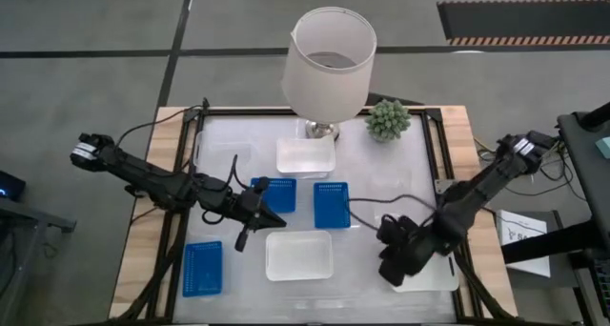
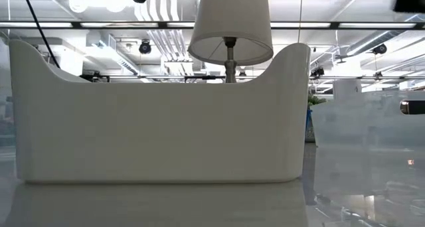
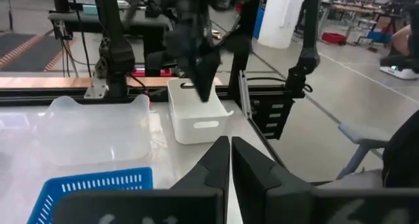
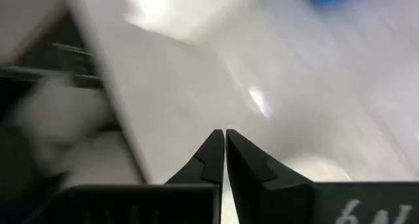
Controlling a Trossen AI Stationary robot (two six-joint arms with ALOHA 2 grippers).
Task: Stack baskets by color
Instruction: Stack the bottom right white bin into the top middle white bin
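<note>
Three blue baskets lie on the white table: two side by side in the middle (image 1: 274, 194) (image 1: 332, 204) and one at the near left (image 1: 203, 269). One white basket (image 1: 305, 156) sits by the lamp. A second (image 1: 298, 255) sits near the front and fills the low view (image 2: 159, 114). A third (image 3: 196, 116) rests at the near right edge. My left gripper (image 1: 270, 210) (image 3: 229, 155) is shut and held nearly level over the left middle blue basket's near edge, holding nothing. My right gripper (image 1: 392, 274) (image 3: 201, 86) is shut, slants downward and hangs over the third white basket without touching it.
A table lamp with a white shade (image 1: 329, 59) and a small potted plant (image 1: 388, 119) stand at the far edge. Dark frame rails (image 1: 440, 154) run along both table sides. Cables trail from both arms across the table.
</note>
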